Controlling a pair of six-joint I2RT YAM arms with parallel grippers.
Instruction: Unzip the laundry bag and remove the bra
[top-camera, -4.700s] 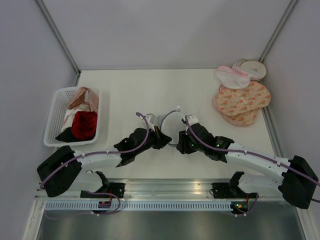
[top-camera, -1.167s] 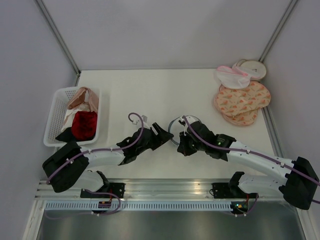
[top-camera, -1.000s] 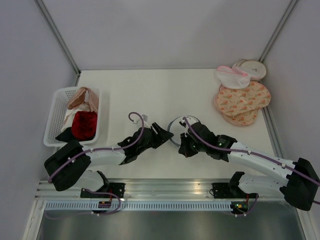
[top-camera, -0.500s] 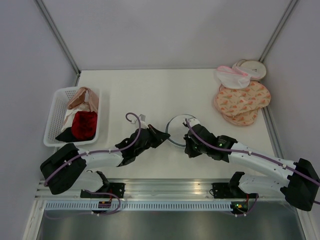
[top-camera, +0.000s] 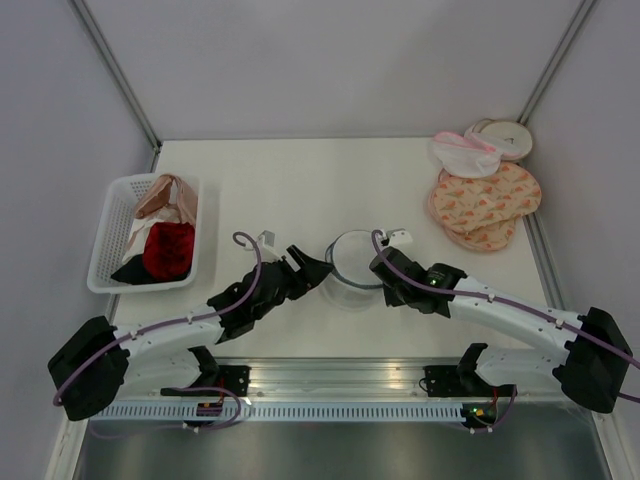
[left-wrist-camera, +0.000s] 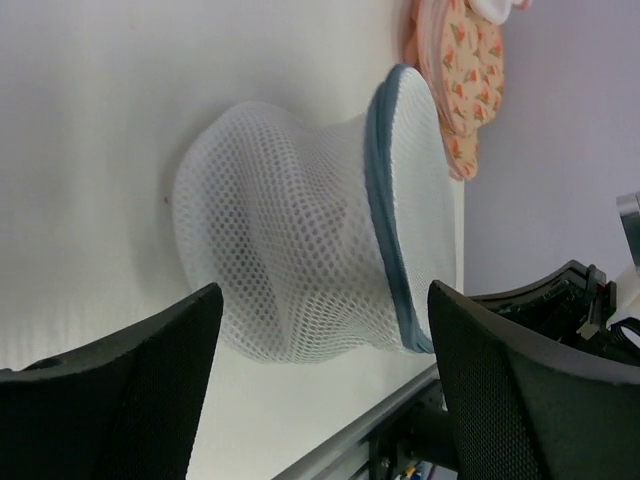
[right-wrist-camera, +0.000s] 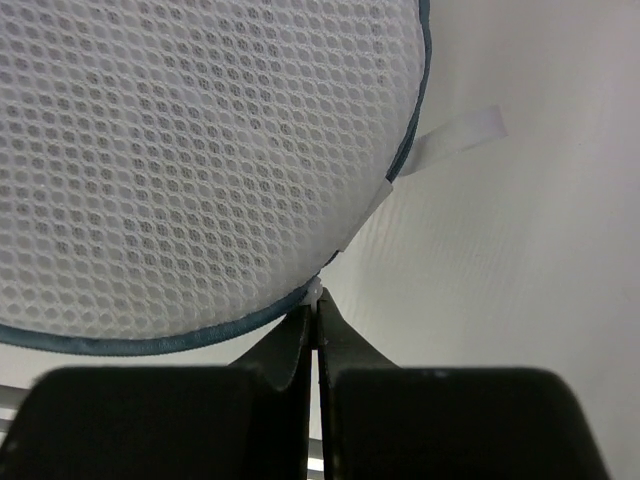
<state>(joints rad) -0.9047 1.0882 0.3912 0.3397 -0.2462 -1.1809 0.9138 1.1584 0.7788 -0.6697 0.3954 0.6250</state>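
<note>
**Rim gripped from the right**

My right tool (right-wrist-camera: 317, 312) pinched the laundry bag (top-camera: 352, 268) at its dark rim, fingers pressed together. My left tool (top-camera: 320, 270) sat spread just beside the bag's opposite side, gripping nothing. The bag rested on the counter (top-camera: 300, 180), between both tools.

laundry bag (left-wrist-camera: 290, 250) contents unclear through mesh, tiny piece (right-wrist-camera: 315, 291) in right gripper (right-wrist-camera: 317, 306) unidentifiable

2 grippers flank the white mesh drum bag (top-camera: 352, 266): left gripper (top-camera: 320, 271), jaws spread, and right gripper (top-camera: 381, 266), pinched on its rim. Open lane over the white table (top-camera: 300, 180) behind it. The white plastic basket (top-camera: 108, 215) blocks far left, the peach patterned rounds (top-camera: 485, 205) right rear.
</note>
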